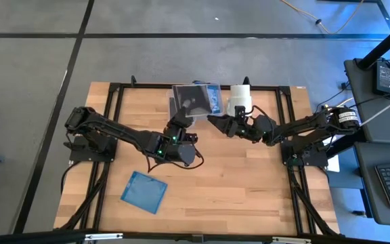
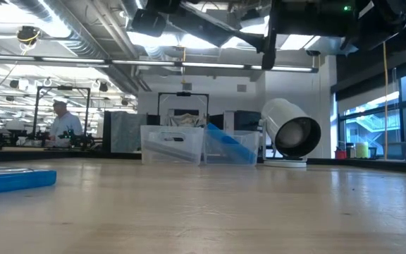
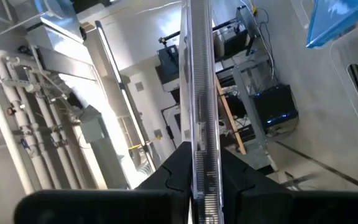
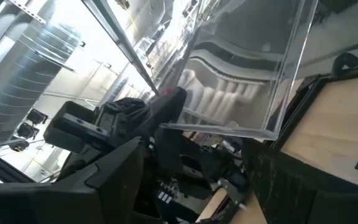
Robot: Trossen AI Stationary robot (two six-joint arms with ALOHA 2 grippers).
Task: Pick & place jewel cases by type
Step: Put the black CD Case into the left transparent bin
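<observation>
Clear plastic, seen edge-on, runs up between the dark fingers (image 3: 166, 180) in the left wrist view: the left gripper (image 1: 179, 127) is clamped on a thin grey/clear jewel case (image 1: 191, 103), which the high view shows lifted off the table and tilted beside the clear bins (image 1: 212, 89) at the far edge. The step in hand looks like the handing of this case to the right gripper, and it is not yet done, since the left gripper alone still holds the case. A blue case (image 2: 220, 141) leans inside the right-hand bin (image 2: 242, 148) in the low view; the high view seems to show another dark case at the bins, though how it lies cannot be told. One more blue jewel case (image 1: 144, 192) lies flat on the wooden table (image 1: 249, 190), well apart from the bins, toward the near left corner. The right gripper (image 1: 221, 124) hovers with its fingers spread wide and holding nothing, near the bins and just beside the white cylinder roll (image 1: 240, 100), close to the held case's edge. The next move probably calls for the right gripper to close on the case's edge, and only then for the left to let go; both arms would need to move with care, as the two grippers are close together there. The blue case on the table is left to be fetched.
</observation>
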